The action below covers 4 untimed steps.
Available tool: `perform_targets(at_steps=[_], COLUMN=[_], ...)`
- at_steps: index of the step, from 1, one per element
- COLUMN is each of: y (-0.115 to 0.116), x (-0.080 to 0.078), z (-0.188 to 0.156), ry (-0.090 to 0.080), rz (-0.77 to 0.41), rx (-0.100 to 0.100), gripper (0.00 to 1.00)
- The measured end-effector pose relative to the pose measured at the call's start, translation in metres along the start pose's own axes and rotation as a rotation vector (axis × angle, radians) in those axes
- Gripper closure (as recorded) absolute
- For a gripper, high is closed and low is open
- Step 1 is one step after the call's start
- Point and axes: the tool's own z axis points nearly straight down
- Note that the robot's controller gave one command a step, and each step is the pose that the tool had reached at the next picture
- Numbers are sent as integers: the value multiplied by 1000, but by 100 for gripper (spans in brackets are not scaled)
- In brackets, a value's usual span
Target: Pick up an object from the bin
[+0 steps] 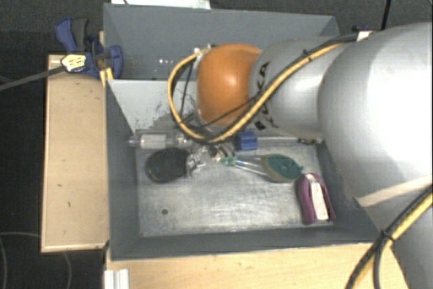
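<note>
My gripper [200,158] reaches down below the orange wrist cover into the back left part of the bin. Its tip is right beside a black oval pad-like thing [166,165] lying flat on the bin floor, at that thing's right edge. A clear and silver tube-like thing [153,141] lies along the back wall just left of the gripper. To its right lies a teal oval thing with a clear handle [273,167], the handle's end pointing toward the gripper. A small blue block [247,141] sits just behind it.
A purple and white oblong thing [312,198] lies near the bin's right front corner. The arm with its orange cover and yellow-black cable hangs over the back and right of the bin. The front half of the floor is bare metal.
</note>
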Motion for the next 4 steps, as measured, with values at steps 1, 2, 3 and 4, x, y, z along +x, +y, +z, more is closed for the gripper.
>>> perform_targets(at_steps=[1,2,3,4], y=[0,68,64,60], x=[1,8,7,11], z=[2,2,1,-160], ry=[4,3,4,-1], rz=[1,-100,-90,-176], rx=[0,-3,-1,0], gripper=[0,0,100,100])
